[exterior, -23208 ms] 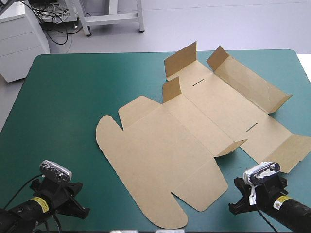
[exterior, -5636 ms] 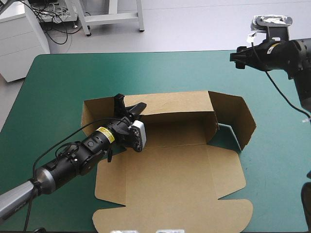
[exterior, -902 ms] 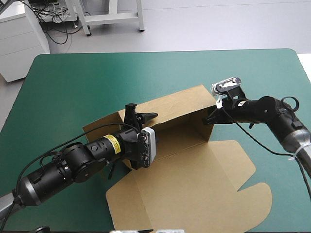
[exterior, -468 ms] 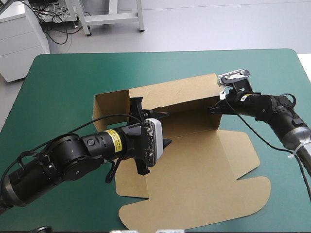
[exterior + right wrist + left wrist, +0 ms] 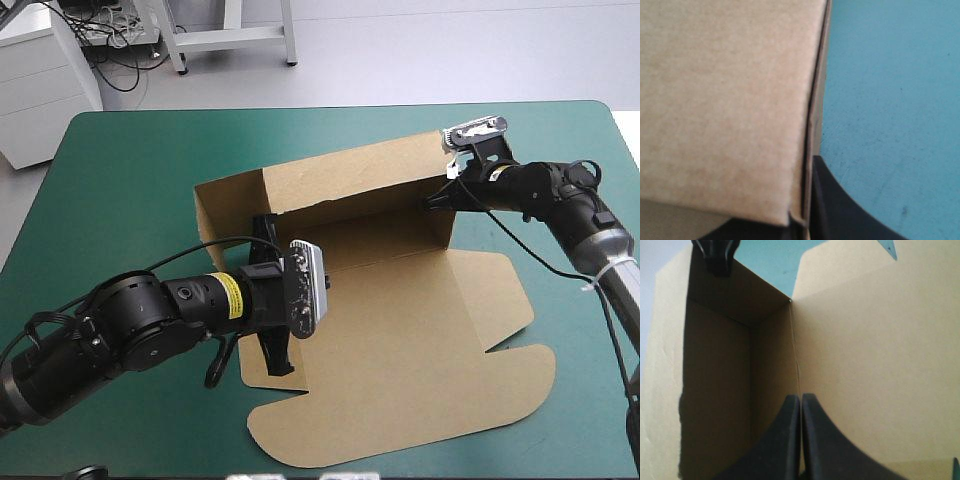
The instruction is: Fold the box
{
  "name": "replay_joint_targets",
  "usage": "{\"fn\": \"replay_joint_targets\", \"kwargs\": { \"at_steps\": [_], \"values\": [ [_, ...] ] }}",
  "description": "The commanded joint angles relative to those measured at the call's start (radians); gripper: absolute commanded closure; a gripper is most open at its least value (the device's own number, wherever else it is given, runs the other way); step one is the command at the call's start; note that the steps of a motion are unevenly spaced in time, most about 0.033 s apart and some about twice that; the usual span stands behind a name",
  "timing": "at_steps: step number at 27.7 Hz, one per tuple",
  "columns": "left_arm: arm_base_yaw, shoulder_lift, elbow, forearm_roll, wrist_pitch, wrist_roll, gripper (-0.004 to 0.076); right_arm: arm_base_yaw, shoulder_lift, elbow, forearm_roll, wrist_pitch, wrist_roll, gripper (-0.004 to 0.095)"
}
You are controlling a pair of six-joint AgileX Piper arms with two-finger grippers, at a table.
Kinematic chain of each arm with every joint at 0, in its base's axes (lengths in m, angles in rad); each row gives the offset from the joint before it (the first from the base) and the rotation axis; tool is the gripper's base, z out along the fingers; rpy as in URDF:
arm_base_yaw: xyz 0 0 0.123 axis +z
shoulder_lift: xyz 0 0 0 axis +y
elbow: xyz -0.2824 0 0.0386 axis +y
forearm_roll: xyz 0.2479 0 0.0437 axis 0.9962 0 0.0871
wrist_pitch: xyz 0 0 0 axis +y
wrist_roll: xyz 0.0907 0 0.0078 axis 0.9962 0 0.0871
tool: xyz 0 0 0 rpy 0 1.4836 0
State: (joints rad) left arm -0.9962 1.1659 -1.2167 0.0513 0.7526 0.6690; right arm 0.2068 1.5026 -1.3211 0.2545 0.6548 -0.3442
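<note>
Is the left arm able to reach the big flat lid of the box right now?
Probably yes. The lid lies flat and bare right beside the left gripper, with no wall between them. The gripper is shut, so it would have to open first to grab it.

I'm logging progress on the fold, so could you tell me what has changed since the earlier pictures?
The box, earlier a flat sheet, now has its long far wall raised. The right gripper came from the near edge and gripped that wall's right corner; the left gripper, shut, moved above the box. The lid stays flat.
</note>
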Motion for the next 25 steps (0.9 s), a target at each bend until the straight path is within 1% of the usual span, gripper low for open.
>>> {"fn": "replay_joint_targets", "kwargs": {
  "at_steps": [1,3,7,9,12,15,19,21,22,23,24,25],
  "values": [
    [-0.003,-0.022,-0.048,-0.003,0.033,-0.069,0.0734,-0.004,-0.038,-0.043,0.008,-0.030,0.003,0.0926],
    [-0.003,-0.022,-0.057,-0.003,0.063,-0.104,0.0734,-0.004,-0.038,-0.043,0.008,-0.022,0.003,0.0926],
    [0.017,-0.029,-0.082,-0.013,0.061,-0.147,0.0734,-0.004,-0.038,-0.043,0.006,-0.017,0.003,0.0926],
    [0.052,-0.031,-0.101,-0.015,0.068,-0.166,0.0734,-0.004,-0.038,-0.043,0.005,-0.007,0.003,0.0926],
    [0.156,-0.031,-0.121,-0.018,0.071,-0.181,0.0734,-0.004,-0.038,-0.043,0.005,0.008,0.003,0.0926],
    [0.311,-0.033,-0.133,-0.043,0.078,-0.200,0.0731,-0.004,-0.038,-0.043,-0.003,0.030,0.003,0.0926],
    [0.572,-0.040,-0.139,-0.177,0.089,-0.172,0.0731,-0.004,-0.038,-0.043,-0.024,0.085,0.003,0.0926],
    [0.686,-0.042,-0.139,-0.262,0.091,-0.142,0.0731,-0.004,-0.038,-0.047,-0.024,0.135,0.015,0.0926],
    [0.802,-0.044,-0.139,-0.326,0.093,-0.126,0.0731,-0.004,-0.038,-0.059,-0.026,0.190,0.048,0.0926],
    [0.845,-0.044,-0.139,-0.350,0.096,-0.126,0.0731,-0.004,-0.038,-0.066,-0.026,0.206,0.056,0.0926],
    [0.940,-0.044,-0.139,-0.401,0.100,-0.126,0.0731,-0.004,-0.038,-0.082,-0.026,0.245,0.074,0.0926],
    [0.980,-0.044,-0.138,-0.418,0.101,-0.126,0.0731,-0.004,-0.032,-0.092,-0.026,0.259,0.086,0.0926]
  ]
}}
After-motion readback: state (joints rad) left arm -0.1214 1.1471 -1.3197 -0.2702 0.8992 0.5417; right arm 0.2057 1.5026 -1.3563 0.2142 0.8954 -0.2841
